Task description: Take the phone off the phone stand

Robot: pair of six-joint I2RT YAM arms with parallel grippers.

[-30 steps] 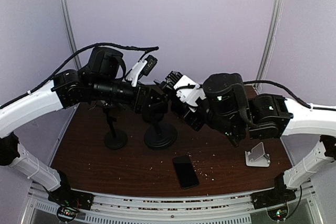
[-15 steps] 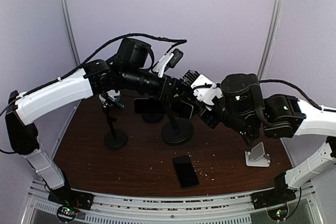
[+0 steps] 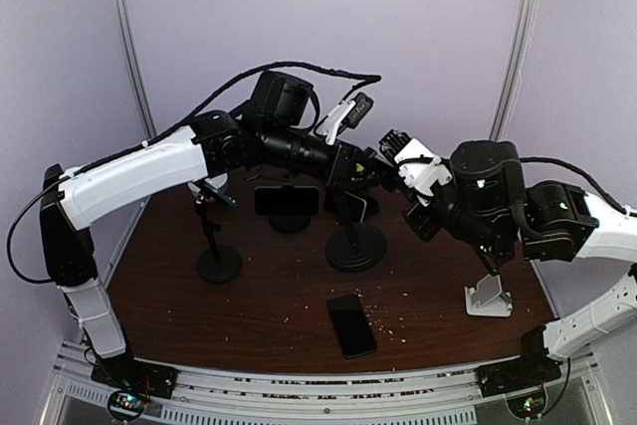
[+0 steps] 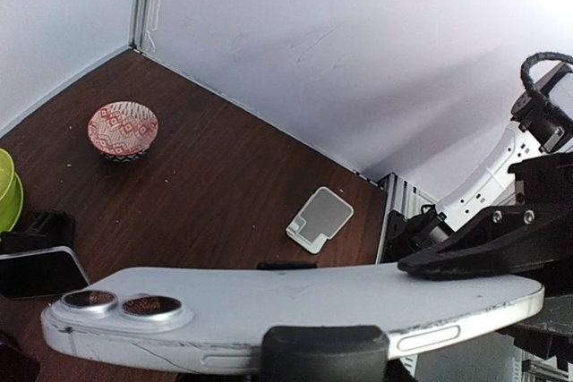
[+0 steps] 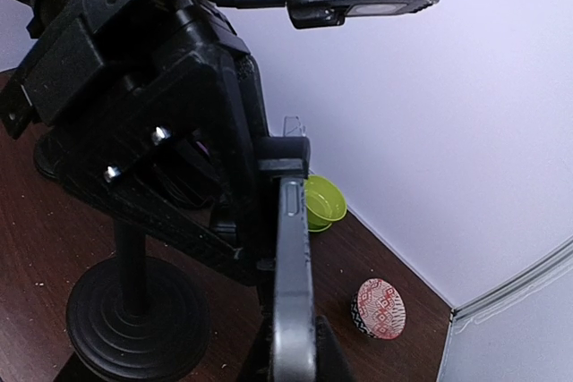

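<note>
Looking at mid-frame from above, we see the white flat smartphone (image 4: 295, 301) sitting in the clamp of the black round-based stand (image 3: 356, 246). The left gripper (image 3: 358, 179) holds it between both fingers. Just right of it, the right gripper (image 3: 396, 149) is closed tight.

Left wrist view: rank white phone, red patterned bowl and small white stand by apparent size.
1. White phone, largest, but closest to the camera.
2. Red patterned bowl and small white stand look alike; not ranked.
</note>
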